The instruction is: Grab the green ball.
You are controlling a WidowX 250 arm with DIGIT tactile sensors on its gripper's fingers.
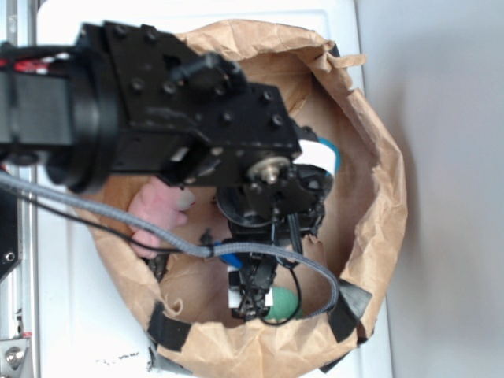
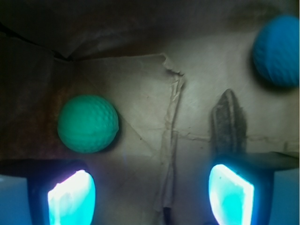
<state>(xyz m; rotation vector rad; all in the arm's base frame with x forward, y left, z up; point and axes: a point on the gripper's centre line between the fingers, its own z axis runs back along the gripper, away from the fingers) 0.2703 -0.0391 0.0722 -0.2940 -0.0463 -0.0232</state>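
Exterior view: black arm [image 1: 181,110] fills foreground, reaching down into brown paper bag [image 1: 378,157]. Gripper [image 1: 253,295] low inside bag; green ball [image 1: 282,302] just beside it, partly hidden. Pink object [image 1: 157,209] at bag's left.

Wrist view: two glowing fingertips [image 2: 72,199] spread wide, holding nothing. Green ball [image 2: 88,123] on bag floor just above left fingertip, apart from it. Blue ball [image 2: 277,49] upper right, well apart.

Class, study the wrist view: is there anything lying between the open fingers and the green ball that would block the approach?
Nothing visible does. In the wrist view only bare, creased paper bag floor lies between the gripper and the green ball, which sits ahead, nearer the left-hand finger. The blue ball is well off at the upper right.
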